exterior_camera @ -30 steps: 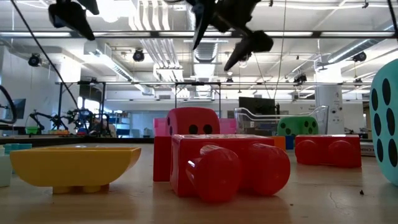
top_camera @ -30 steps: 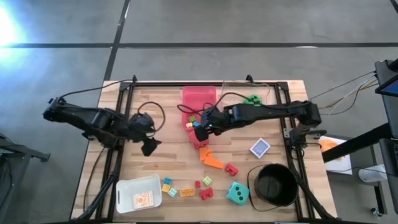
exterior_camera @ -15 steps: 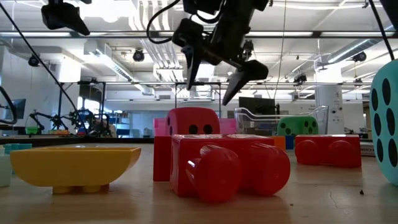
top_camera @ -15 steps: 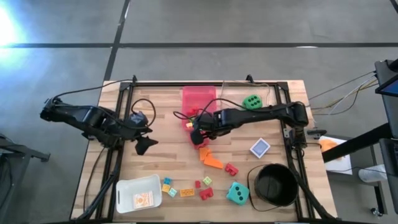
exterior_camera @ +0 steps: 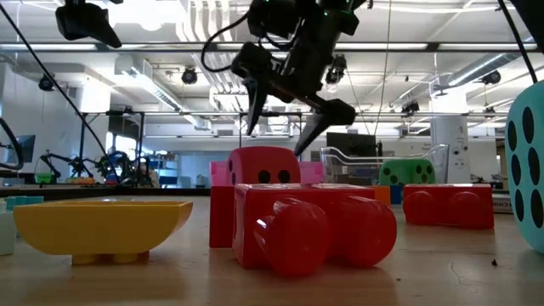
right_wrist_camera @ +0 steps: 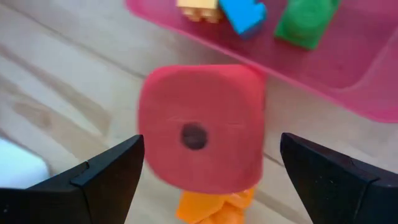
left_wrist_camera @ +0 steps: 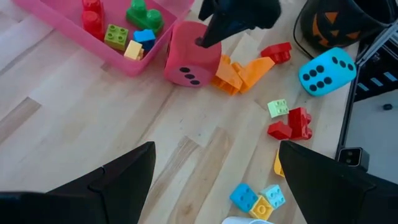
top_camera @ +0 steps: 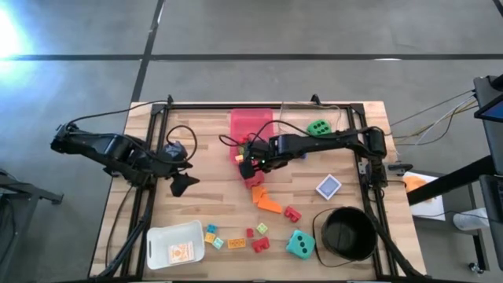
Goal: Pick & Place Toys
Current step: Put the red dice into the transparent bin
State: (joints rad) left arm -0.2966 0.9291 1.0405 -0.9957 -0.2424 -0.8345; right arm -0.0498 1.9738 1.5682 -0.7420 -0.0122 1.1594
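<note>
Two open jaws of the right gripper [right_wrist_camera: 198, 171] straddle the red die [right_wrist_camera: 200, 127] at frame centre. Descend squarely, then close on opposite flat faces. Left gripper [left_wrist_camera: 214, 171] waits released.

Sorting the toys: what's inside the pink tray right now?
Small bricks lie in the pink tray: red, green, blue, yellow. The rest is outside the pictures or under the right arm.
</note>
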